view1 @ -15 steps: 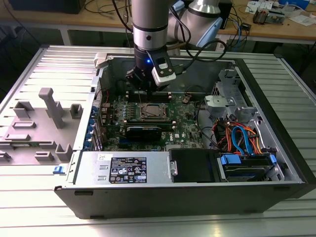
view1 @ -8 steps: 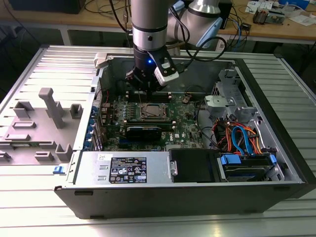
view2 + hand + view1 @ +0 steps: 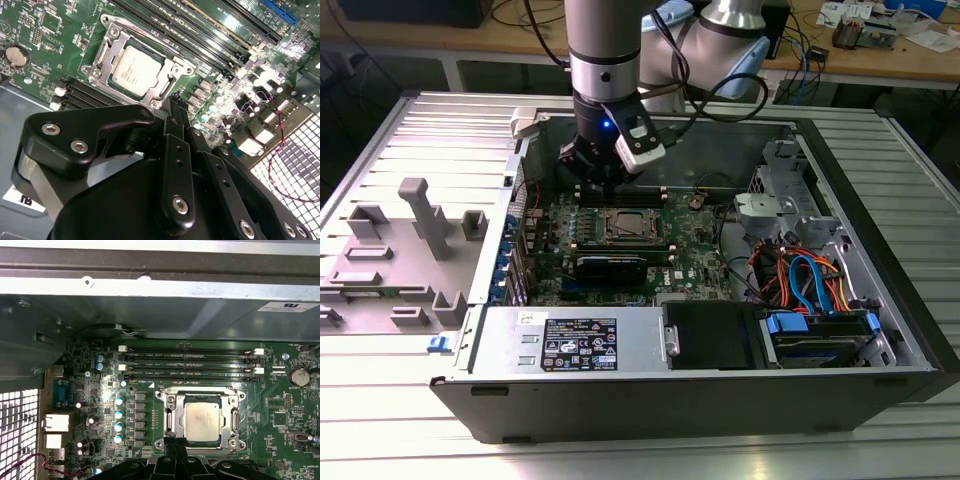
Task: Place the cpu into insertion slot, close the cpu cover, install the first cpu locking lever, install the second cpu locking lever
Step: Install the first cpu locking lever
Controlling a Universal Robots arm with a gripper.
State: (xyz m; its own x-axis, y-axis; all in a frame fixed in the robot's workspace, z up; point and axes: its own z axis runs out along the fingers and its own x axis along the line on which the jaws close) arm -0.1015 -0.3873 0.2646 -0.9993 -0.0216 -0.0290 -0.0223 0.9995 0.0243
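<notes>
Hovering: the gripper (image 3: 175, 102), pinched tight and empty, is just beside the cpu cover (image 3: 112, 47).
Danger: it could slip and scrape the cpu (image 3: 136, 70) or green board (image 3: 55, 40).

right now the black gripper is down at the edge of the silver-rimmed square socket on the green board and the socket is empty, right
Not empty. The first wrist view shows the dull grey square cpu lying in the silver-rimmed square socket. The rest stands: the black gripper is down at the edge of that socket on the green board.
</notes>
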